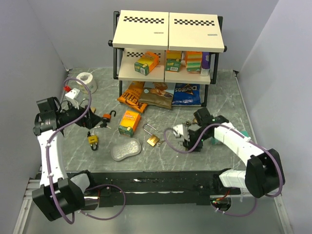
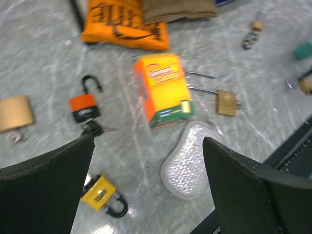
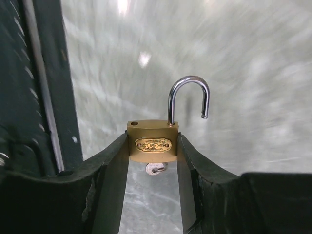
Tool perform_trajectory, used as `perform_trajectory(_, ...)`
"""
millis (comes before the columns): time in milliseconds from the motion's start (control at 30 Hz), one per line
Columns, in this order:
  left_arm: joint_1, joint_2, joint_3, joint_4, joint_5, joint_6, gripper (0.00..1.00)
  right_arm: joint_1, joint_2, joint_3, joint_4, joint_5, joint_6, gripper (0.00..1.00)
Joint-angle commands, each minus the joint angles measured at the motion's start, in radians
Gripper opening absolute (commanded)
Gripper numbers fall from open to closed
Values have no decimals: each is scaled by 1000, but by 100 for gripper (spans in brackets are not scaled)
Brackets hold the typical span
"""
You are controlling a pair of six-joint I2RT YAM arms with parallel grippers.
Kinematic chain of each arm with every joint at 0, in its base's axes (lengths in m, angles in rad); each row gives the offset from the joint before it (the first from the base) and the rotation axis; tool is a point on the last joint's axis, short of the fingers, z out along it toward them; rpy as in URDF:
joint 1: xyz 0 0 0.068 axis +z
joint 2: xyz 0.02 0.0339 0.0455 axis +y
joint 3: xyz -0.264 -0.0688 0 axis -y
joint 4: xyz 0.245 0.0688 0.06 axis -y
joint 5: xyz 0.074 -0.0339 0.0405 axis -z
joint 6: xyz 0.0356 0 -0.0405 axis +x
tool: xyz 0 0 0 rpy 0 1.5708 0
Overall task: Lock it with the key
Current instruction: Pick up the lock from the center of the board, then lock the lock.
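While the right hand (image 3: 152, 146) pinches a small brass padlock (image 3: 152, 130) by its sides over the bench (image 3: 253, 68), its steel shackle (image 3: 188, 92) stands open, a key (image 3: 156, 168) in its underside; the left hand (image 2: 148, 144) is spread.

From the right wrist I see only a sliver of the key (image 3: 156, 168) under the brass padlock (image 3: 152, 142); the rest sits behind its body, and the table (image 3: 253, 73) beyond is smeared. On the left wrist (soft all over) a second lock (image 2: 14, 113) is cut by the left edge, the orange bag (image 2: 124, 27) by the top, and I can't identify the small bits (image 2: 253, 31) top right.
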State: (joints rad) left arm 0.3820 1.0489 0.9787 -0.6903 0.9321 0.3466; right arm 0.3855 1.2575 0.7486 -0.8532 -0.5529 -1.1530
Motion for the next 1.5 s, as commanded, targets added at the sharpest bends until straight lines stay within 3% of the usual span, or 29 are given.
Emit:
perform_trajectory(0, -6, -61, -31, 15, 233, 170, 99, 9, -33, 179, -162, -255, 136, 0)
perform_trajectory(67, -53, -66, -23, -43, 264, 304, 99, 9, -26, 259, -231, -310, 190, 0)
perform_trajectory(167, -228, -55, -3, -139, 203, 495, 97, 7, -4, 348, -302, -390, 220, 0)
perform_trajectory(233, -374, -69, -24, -114, 162, 522, 95, 9, 14, 398, -365, -438, 234, 0)
perform_trajectory(400, -793, -151, -110, 209, 15, 453, 88, 9, 34, 451, -455, -521, 266, 0)
perform_trajectory(467, -947, -176, -147, 305, -80, 407, 80, 15, 45, 462, -474, -550, 279, 0)
perform_trajectory(600, -1153, -172, -184, 515, -219, 382, 70, 39, 51, 482, -514, -567, 277, 0)
perform_trajectory(667, -1237, -133, -163, 517, -262, 388, 66, 61, 48, 482, -512, -568, 286, 0)
perform_trajectory(900, -1344, 15, -78, 565, -317, 336, 57, 115, 45, 506, -498, -556, 312, 0)
perform_trajectory(1167, -1407, 71, -74, 609, -358, 296, 51, 138, 65, 534, -495, -550, 319, 0)
perform_trajectory(1467, -1425, 108, -64, 614, -397, 304, 31, 153, 75, 558, -500, -561, 322, 0)
